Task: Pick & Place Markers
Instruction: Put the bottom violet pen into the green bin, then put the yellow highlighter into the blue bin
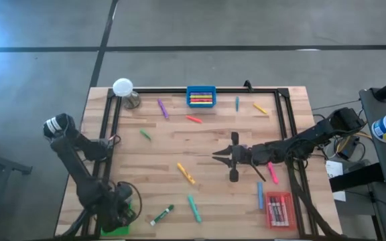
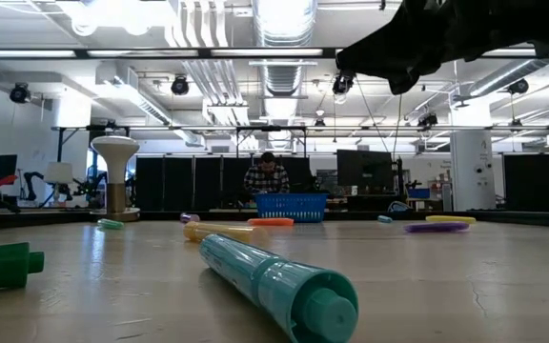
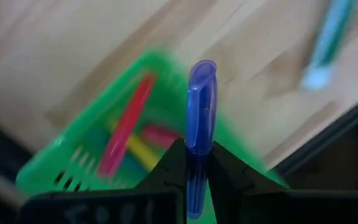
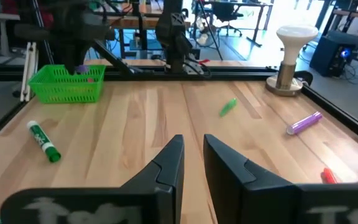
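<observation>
Loose markers lie across the wooden table: purple (image 1: 162,108), red (image 1: 193,119), green (image 1: 145,134), yellow (image 1: 185,173), teal (image 1: 194,207), pink (image 1: 271,173), and a green-and-white one (image 1: 161,215). At the near left corner my left gripper (image 1: 116,209) hangs over the green tray (image 3: 73,168), shut on a blue marker (image 3: 201,106). Pink and yellow markers lie in that tray. My right gripper (image 4: 191,146) hovers above mid-table (image 1: 221,157). Its fingers stand a narrow gap apart with nothing between them. My left gripper pinches the blue marker's barrel (image 3: 199,155) between its two fingers. The marker lies along the fingers, and its capped end (image 3: 202,68) sticks out past the fingertips. The fingers point steeply down. The marker is lifted clear above the green tray.
A blue tray (image 1: 201,96) with markers stands at the far edge, and a red tray (image 1: 279,209) at the near right. A white mushroom-shaped stand (image 1: 122,87) sits at the far left corner. A black rail (image 1: 179,90) frames the table. A person (image 2: 268,176) sits beyond it.
</observation>
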Controlling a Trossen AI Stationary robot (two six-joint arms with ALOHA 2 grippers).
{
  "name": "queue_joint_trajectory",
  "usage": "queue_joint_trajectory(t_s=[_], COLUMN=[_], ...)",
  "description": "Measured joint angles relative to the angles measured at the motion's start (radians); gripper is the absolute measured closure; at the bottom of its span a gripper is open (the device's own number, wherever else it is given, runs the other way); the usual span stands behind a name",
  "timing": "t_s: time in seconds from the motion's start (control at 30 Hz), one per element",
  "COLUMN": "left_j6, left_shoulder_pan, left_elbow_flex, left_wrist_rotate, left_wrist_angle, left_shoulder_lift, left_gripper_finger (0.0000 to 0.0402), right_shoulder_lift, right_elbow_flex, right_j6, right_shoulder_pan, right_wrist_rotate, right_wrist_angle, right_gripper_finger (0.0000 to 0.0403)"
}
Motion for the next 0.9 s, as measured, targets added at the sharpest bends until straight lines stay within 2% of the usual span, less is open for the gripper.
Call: queue_joint_trajectory(t_s=[0.13,0.23,0.37,0.57,0.7,0.77,0.83,0.9], left_j6=[-0.032,-0.031,-0.017,0.036,0.093,0.172,0.277,0.382], left_shoulder_pan=[-0.038,-0.048,-0.049,-0.044,-0.037,-0.029,-0.017,0.008], left_elbow_flex=[-0.003,-0.003,-0.002,0.041,0.113,0.172,0.232,0.286], left_wrist_rotate=[0.13,0.216,0.261,0.262,0.263,0.255,0.209,0.119], left_wrist_angle=[0.001,0.026,0.044,0.005,-0.152,-0.224,-0.289,-0.347], left_shoulder_lift=[0.063,0.106,0.141,0.155,0.145,0.143,0.143,0.142], left_gripper_finger=[0.0368,0.0351,0.0335,0.0317,0.0306,0.0304,0.0306,0.0312], right_shoulder_lift=[0.0,-0.001,-0.002,-0.002,-0.002,-0.002,-0.002,-0.002], right_elbow_flex=[-0.003,-0.002,0.008,0.013,0.013,0.013,0.013,0.013], right_j6=[0.0,-0.006,-0.022,-0.04,-0.049,-0.049,-0.055,-0.06], right_shoulder_pan=[0.0,0.0,0.0,0.0,0.0,0.0,0.0,0.0], right_wrist_rotate=[0.0,0.0,-0.001,-0.002,-0.002,-0.002,-0.002,-0.002], right_wrist_angle=[0.0,0.0,0.0,0.0,-0.001,-0.001,-0.001,-0.001], right_gripper_finger=[0.0349,0.0349,0.0349,0.0349,0.0349,0.0349,0.0349,0.0349])
